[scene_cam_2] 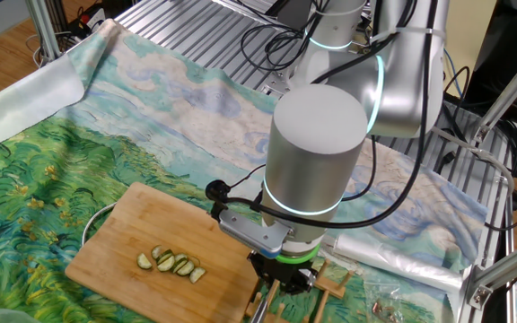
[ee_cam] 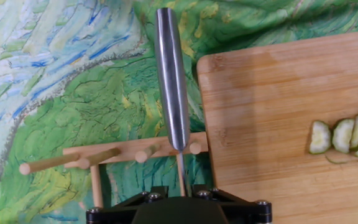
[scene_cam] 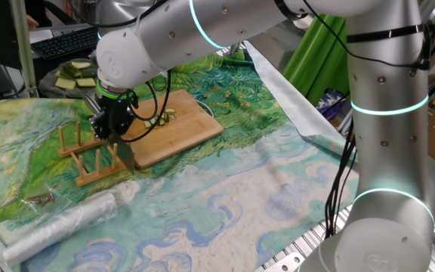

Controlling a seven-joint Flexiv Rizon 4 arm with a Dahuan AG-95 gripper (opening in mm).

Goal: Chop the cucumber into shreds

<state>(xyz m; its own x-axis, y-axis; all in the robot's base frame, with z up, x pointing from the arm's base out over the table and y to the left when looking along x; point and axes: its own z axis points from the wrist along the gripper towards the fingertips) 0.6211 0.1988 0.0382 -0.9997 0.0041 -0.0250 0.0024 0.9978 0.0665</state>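
Green cucumber [scene_cam_2: 170,262] slices, about five, on one wooden board [scene_cam_2: 142,229].

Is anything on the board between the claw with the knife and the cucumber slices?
Nothing visible. The claw holds the knife over the wooden rack, beside the board's edge. Between there and the cucumber slices lies only bare board.

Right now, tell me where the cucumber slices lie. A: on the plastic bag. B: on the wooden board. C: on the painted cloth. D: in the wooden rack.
B: the cucumber slices sit in a short row on the wooden board, well apart from the wooden rack over which the hand holds the knife.
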